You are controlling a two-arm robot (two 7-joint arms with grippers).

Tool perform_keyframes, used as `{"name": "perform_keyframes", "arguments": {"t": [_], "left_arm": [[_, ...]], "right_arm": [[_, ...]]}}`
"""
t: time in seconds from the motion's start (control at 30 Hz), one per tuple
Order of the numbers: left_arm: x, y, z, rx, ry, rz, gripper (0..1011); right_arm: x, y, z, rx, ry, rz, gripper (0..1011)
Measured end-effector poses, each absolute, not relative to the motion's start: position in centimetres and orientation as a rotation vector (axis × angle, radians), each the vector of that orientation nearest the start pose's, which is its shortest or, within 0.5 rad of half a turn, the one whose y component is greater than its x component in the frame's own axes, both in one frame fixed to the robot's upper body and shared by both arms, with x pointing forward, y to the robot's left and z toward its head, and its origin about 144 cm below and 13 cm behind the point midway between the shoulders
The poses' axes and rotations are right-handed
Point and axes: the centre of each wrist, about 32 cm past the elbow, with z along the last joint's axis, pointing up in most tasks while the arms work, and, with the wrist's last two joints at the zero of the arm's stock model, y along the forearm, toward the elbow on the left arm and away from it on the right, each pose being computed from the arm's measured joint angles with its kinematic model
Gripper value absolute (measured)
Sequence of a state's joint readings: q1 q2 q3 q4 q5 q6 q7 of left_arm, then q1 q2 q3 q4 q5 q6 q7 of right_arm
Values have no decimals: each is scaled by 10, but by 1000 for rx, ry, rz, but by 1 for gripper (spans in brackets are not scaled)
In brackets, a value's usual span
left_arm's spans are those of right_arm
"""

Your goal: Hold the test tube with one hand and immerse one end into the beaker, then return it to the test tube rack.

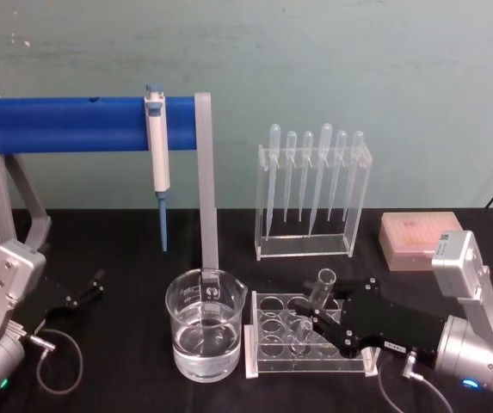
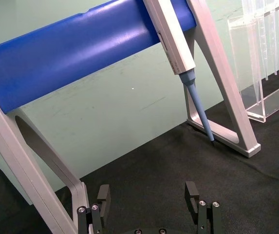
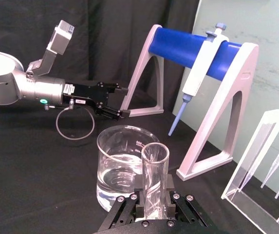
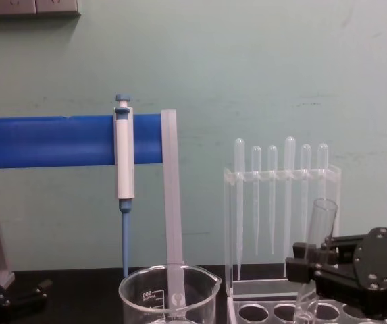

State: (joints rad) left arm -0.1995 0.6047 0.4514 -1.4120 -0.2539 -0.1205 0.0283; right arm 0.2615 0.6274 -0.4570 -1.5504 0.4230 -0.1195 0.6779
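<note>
Left tool (image 1: 91, 284) parked low over the black counter (image 1: 126, 370) beneath the blue pipettor stand (image 1: 91, 123), fingers (image 2: 102, 195) apart, holding nothing, well clear of the work. Beaker (image 1: 205, 323) stands centre, partly filled with clear liquid, just left of the clear tube rack (image 1: 306, 340). Right tool (image 1: 328, 325) reaches in over the rack from the right, its fingers clamped on the test tube (image 1: 319, 297) around mid-length; flared rim up, tube leaning slightly. Chest view suggests the rounded bottom is near the rack wells; whether it is fully clear of them I cannot tell. Judgement: the step in hand looks like returning the tube to the rack. To do it well, line the tube up with a rack hole, lower it in slowly, then let go once it is seated. Keep grip pressure steady until then; glass slips and may tilt.
</note>
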Motion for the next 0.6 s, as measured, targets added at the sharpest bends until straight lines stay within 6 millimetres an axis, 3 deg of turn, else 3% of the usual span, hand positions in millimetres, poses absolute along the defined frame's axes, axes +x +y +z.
{"name": "perform_keyframes", "arguments": {"t": [0.6], "left_arm": [[489,310,1140,304,-285,1248,1000]], "right_arm": [[505,-288,1190,-146,-232,-541,225]]}}
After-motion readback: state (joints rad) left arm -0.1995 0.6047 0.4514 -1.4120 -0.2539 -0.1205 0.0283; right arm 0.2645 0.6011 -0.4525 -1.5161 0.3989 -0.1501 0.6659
